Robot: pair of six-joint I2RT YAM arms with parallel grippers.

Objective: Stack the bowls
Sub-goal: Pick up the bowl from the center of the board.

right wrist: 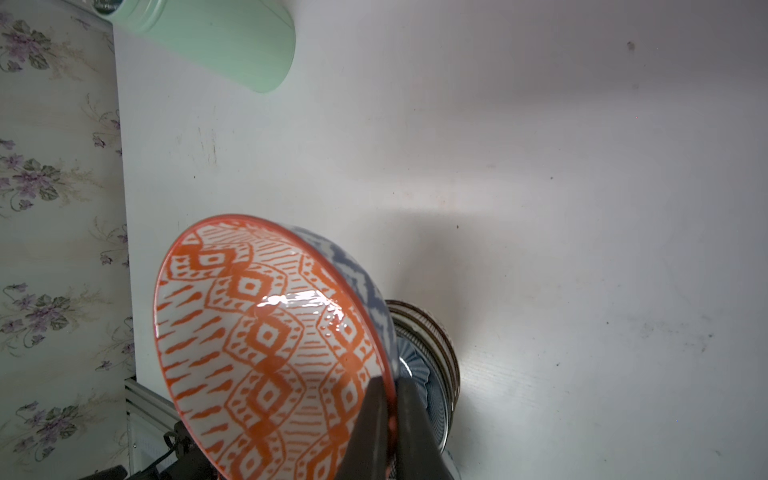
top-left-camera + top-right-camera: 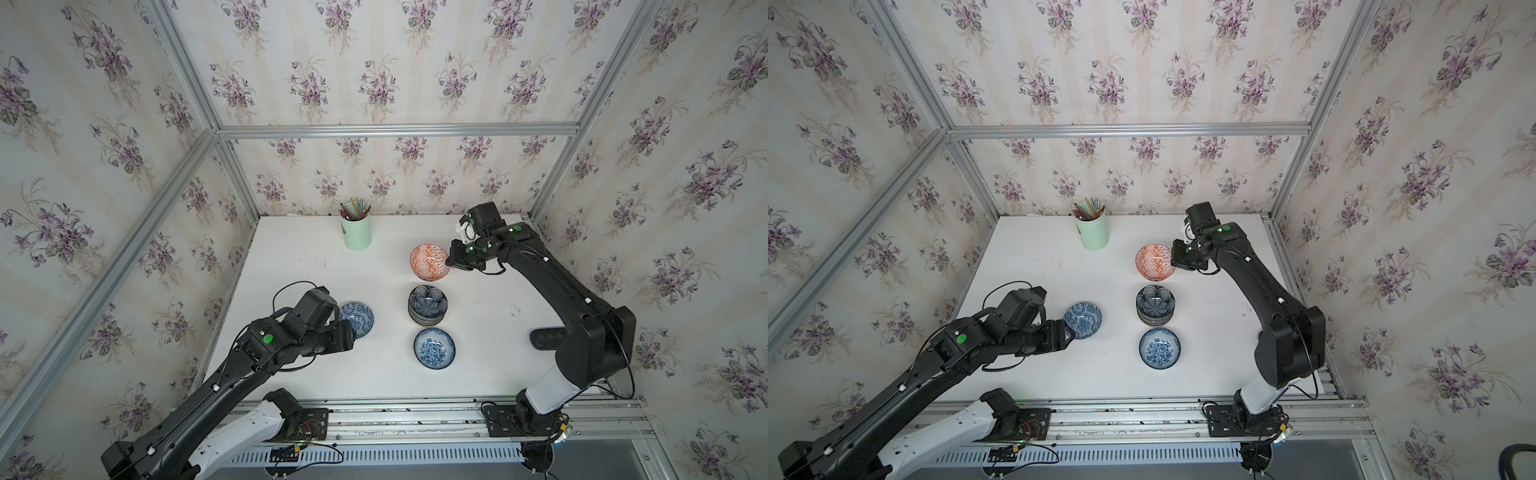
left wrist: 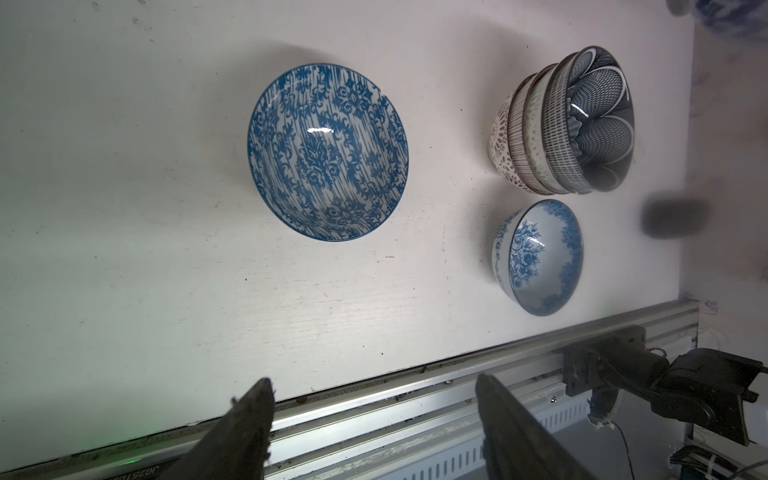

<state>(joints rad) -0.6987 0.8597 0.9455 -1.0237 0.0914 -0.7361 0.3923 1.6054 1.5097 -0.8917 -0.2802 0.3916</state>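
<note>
Our right fingers [image 1: 372, 419] pinch the rim of the one orange bowl [image 1: 266, 332], tilted, the four-bowl stack [image 2: 428, 305] just past them. Our left fingers [image 3: 245, 432] stand wide and empty, two blue-white bowls [image 3: 328, 151] ahead on the worktop [image 2: 299, 282]. Both arms reach out, wrists rolled sideways.

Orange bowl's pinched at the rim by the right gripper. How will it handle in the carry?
The orange bowl shows glare on its glaze, so probably slippery; the right gripper pinches one rim spot only, so it may swing or tilt. It looks like rigid ceramic: likely heavy for its size, apt to chip if dropped on the stack.
</note>
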